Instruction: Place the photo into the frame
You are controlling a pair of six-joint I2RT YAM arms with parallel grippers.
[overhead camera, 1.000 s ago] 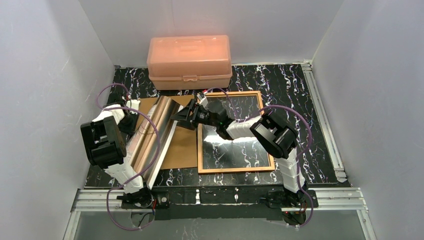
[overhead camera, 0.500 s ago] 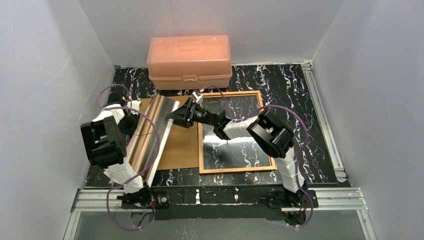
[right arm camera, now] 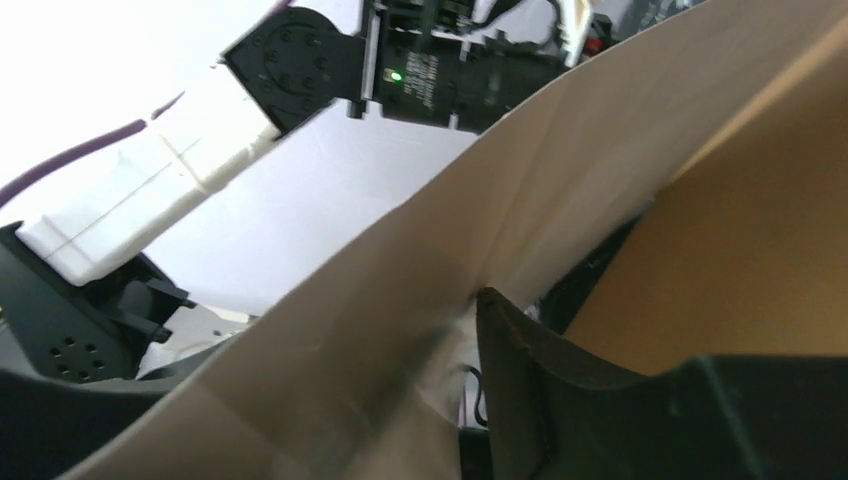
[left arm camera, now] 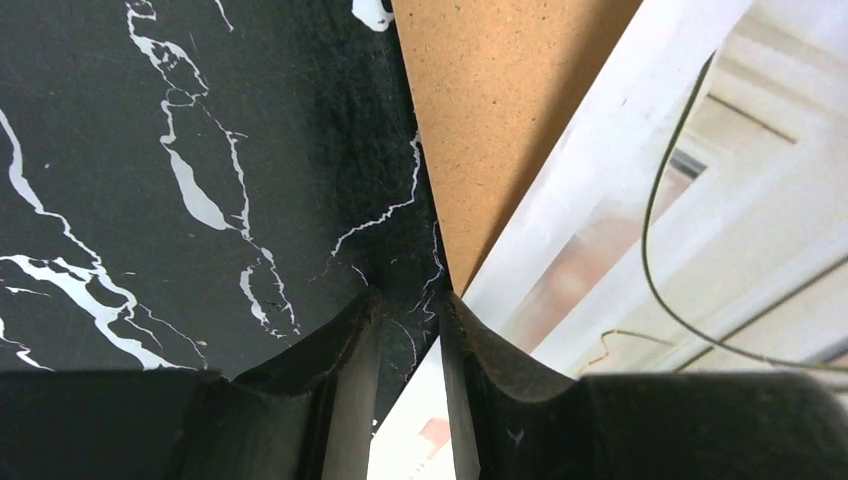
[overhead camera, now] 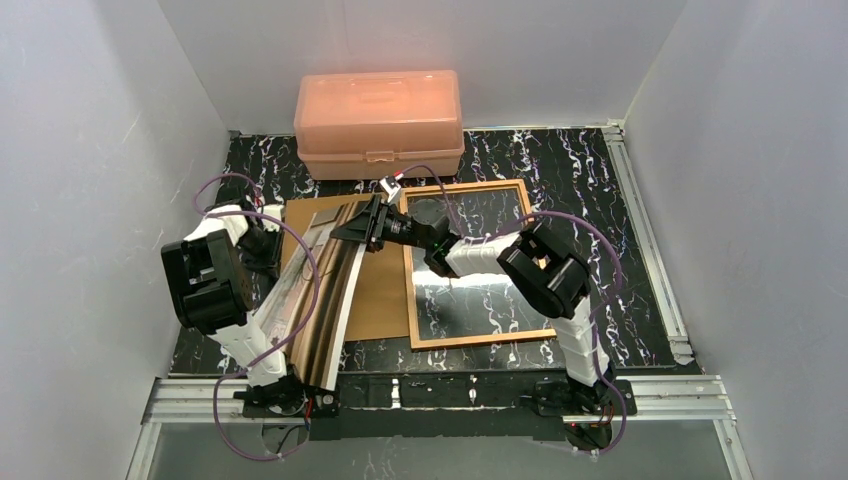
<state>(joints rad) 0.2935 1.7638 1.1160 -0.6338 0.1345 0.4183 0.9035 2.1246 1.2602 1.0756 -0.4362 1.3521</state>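
The photo is arching up off the tabletop as a curled sheet. Its long axis is running from the near edge toward the back, over the brown board and just left of the frame. The frame is lying flat with its long axis pointing much the same way, so the coming move is turning on a sideways shift toward the robot's right rather than a rotation. The left jaws, on the left arm, are parted at the photo's white border on its left side, as the left wrist view is showing. The right arm is reaching across the frame's far-left corner, and the right jaws are sitting at the photo's far right corner. Its wrist view is showing the sheet lying against one finger and hiding the other, so I cannot tell whether they are gripping. Being nearer the frame, the right arm is likely leading the carry, and the curl is probably needing flattening first.
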